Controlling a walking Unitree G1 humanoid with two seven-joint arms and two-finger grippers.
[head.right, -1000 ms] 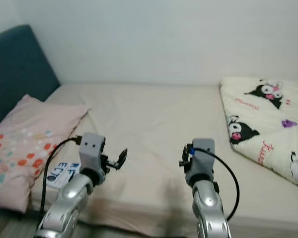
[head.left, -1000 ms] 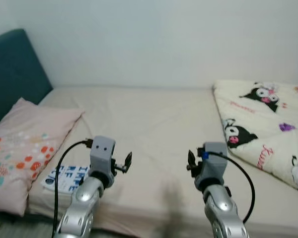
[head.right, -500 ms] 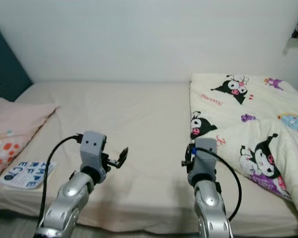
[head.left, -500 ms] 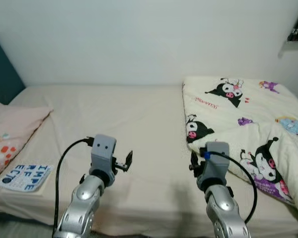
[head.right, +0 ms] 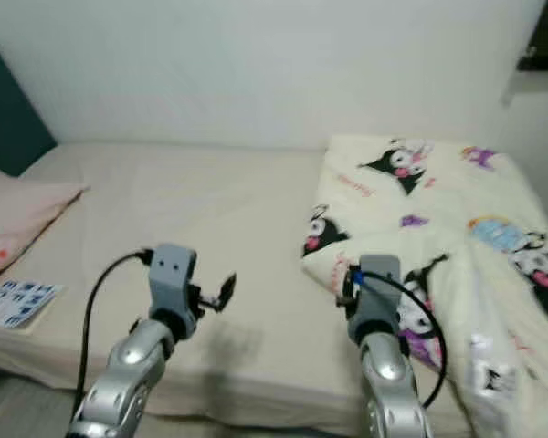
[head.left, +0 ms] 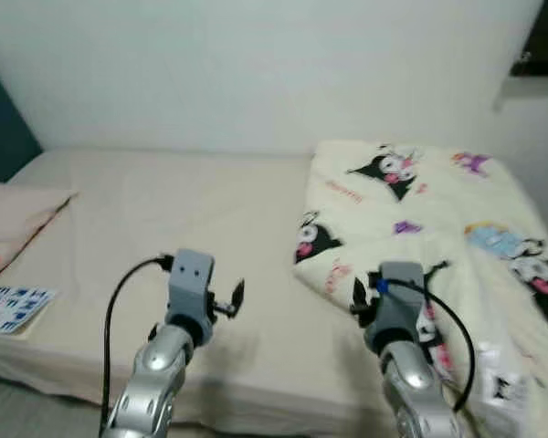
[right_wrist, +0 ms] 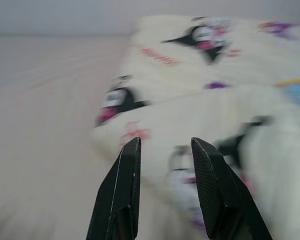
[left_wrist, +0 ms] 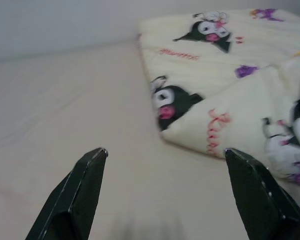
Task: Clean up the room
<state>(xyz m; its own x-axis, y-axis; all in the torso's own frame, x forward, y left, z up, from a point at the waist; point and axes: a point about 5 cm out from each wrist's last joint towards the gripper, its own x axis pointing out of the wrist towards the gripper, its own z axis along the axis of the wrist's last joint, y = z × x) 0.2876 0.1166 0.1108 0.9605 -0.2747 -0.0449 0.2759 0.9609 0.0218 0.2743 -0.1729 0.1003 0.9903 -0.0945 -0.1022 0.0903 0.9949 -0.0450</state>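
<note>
Cream fabric: the blanket (head.left: 420, 210), printed with black cartoon figures, lies rumpled over the right part of the bed (head.left: 164, 210), its near corner folded back on itself and one side spilling toward the bed's right edge.
Step in hand: judged from the task, the robot is lining up on the blanket to straighten or fold it; neither gripper touches it yet.
Right gripper (right_wrist: 162, 165): raised in front of the robot, fingers close together with a narrow gap and holding nothing, pointing at the folded near corner of the blanket.
Left gripper (left_wrist: 165, 160): raised over the bare sheet, fingers spread wide and empty, aimed toward the blanket's left edge.
Doing it well: the right gripper would likely need to widen before it closes on the corner, and should take the upper fold of fabric, not pinch the sheet beneath. The left gripper looks best placed on the free left edge, well apart from the right, so the cloth can be pulled flat between them.
Risk: soft quilted cloth will sag and slip from a shallow pinch; a bite well past the hem should hold better.
Pillow (head.left: 14, 214): pink, at the head end on the left, by the dark teal headboard (head.left: 0, 128).
Booklet (head.left: 9, 306): blue and white, flat near the bed's front left edge, another likely item to tidy.
</note>
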